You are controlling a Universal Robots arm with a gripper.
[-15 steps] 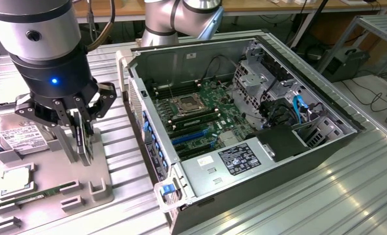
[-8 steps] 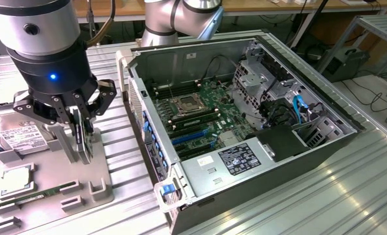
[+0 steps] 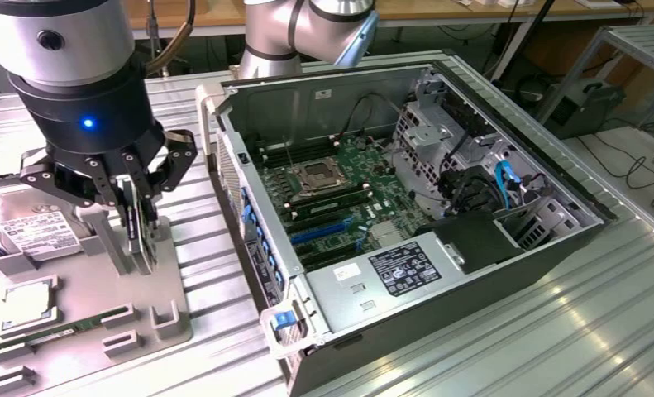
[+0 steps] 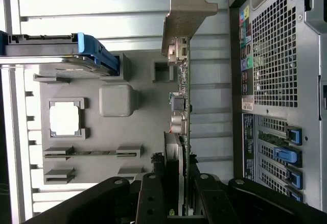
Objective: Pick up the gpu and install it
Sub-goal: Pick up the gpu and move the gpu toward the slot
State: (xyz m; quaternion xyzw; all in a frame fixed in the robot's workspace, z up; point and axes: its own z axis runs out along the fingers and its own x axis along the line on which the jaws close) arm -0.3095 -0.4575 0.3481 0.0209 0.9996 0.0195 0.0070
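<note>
Ribbed aluminium bench top (image 3: 591,331) runs under everything. Nearest me, on the exterior view's left, is a grey moulded fixture tray (image 3: 84,306). A silver boxy hard drive with a white label (image 3: 29,227) and a long narrow green memory stick (image 3: 68,331) lie in their nests.

Over the tray hangs the black multi-link gripper (image 3: 137,203), jaws drawn narrow and clamped on the thin dark gpu card (image 3: 141,240). Card stands upright on edge between the tray's grey posts. Cannot tell whether its lower edge is clear of them. Wrist view has it edge-on, with the silver metal bracket (image 4: 185,9) at the end away from the fingers.

Judgement on the pick: cannot tell how centred the grip is along the card. If it is off-centre, the bracket end could droop. Lift wants to be straight up and slow, card kept plumb, until the lower edge is out of the posts. Sideways drift would scrape the board's components.

Beyond, well apart, an open grey computer tower (image 3: 481,281) lies on its side, green motherboard (image 3: 338,190) exposed, blue expansion slots (image 3: 321,230) unfilled.
</note>
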